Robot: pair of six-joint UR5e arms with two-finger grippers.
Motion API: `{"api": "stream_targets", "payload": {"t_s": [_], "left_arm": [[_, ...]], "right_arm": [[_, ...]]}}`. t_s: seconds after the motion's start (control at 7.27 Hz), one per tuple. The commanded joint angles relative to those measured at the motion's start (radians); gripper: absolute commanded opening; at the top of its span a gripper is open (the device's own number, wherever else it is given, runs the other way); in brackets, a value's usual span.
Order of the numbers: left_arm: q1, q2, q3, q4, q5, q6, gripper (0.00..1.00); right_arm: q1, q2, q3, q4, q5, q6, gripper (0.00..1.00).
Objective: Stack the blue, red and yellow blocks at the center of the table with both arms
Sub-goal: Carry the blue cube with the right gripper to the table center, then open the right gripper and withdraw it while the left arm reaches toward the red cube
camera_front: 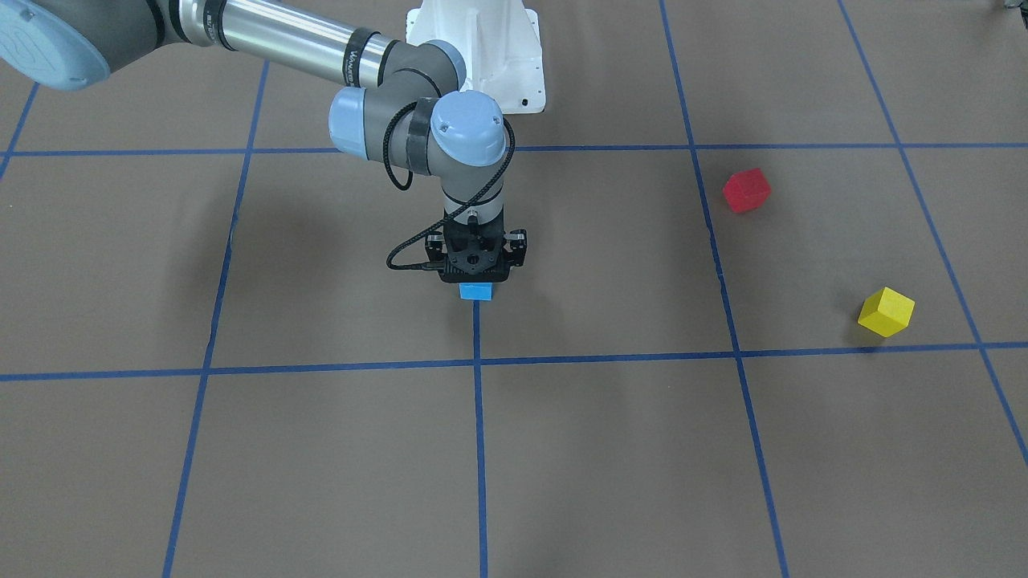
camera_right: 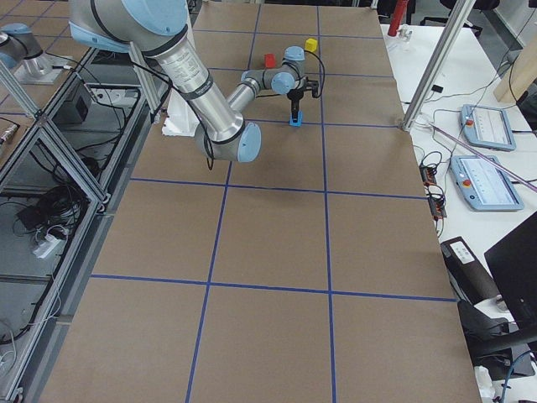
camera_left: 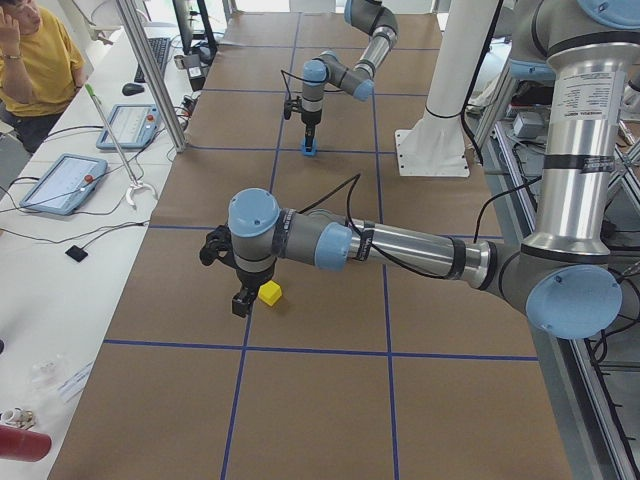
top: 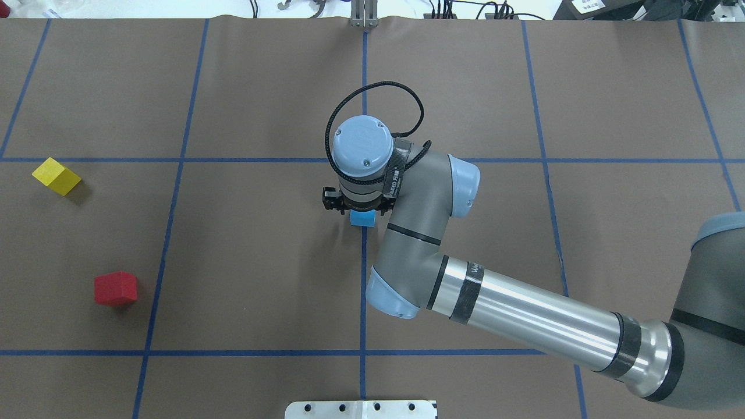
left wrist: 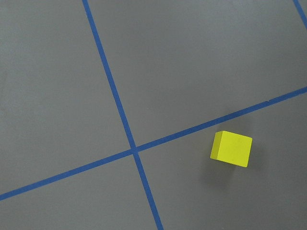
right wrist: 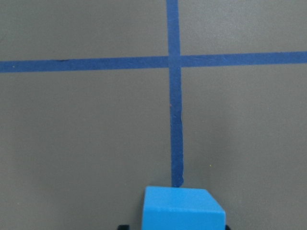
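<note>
Overhead exterior: shows the right arm (top: 524, 317) reaching in from the right to the middle of the surface (top: 262, 262), wrist pointing straight down. Leaves only a sliver of the blue block (top: 361, 218) visible under that wrist, on the central tape line (top: 364, 244). Places the red block (top: 116, 288) and the yellow block (top: 56, 176) well apart on the left half.

Exterior front-facing: gives the right gripper (camera_front: 475, 277) from the side, low over the blue block at the end of a tape line.

Right wrist-mounted: brings the blue block's top and front face up close at the bottom edge. Catches black fingertips (right wrist: 124, 227) barely showing at either side. Cannot tell whether clamped on the block or standing apart from it.

Exterior left, alone among the views: takes in the left arm (camera_left: 400, 245), with the left gripper (camera_left: 240, 300) held high above the yellow block. Cannot tell from here whether its fingers are apart or together.

Left wrist-mounted: looks down on the yellow block near a tape crossing (left wrist: 134, 150).
</note>
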Motion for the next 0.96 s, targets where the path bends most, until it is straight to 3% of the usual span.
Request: {"api": "stream_targets", "payload": {"t_s": [0.0, 0.14, 0.28, 0.55, 0.83], "left_arm": [[0.000, 0.000, -0.006, -0.004, 0.000, 0.000, 1.00], [0.006, -0.009, -0.015, -0.006, -0.002, -0.008, 1.00], [0.083, -0.047, -0.030, -0.003, -0.005, -0.073, 1.00], [0.235, -0.069, -0.123, -0.001, 0.008, -0.476, 1.00], [0.347, -0.068, -0.206, -0.001, 0.047, -0.782, 1.00]], "right_arm": [[0.077, -0.001, 0.040, -0.007, 0.061, -0.013, 0.99], [0.154, -0.010, 0.063, -0.010, 0.136, -0.023, 0.99], [0.223, -0.050, 0.102, -0.021, 0.171, -0.096, 0.99], [0.403, -0.171, 0.204, -0.104, 0.263, -0.367, 1.00], [0.569, -0.300, 0.233, -0.105, 0.342, -0.652, 1.00]]}}
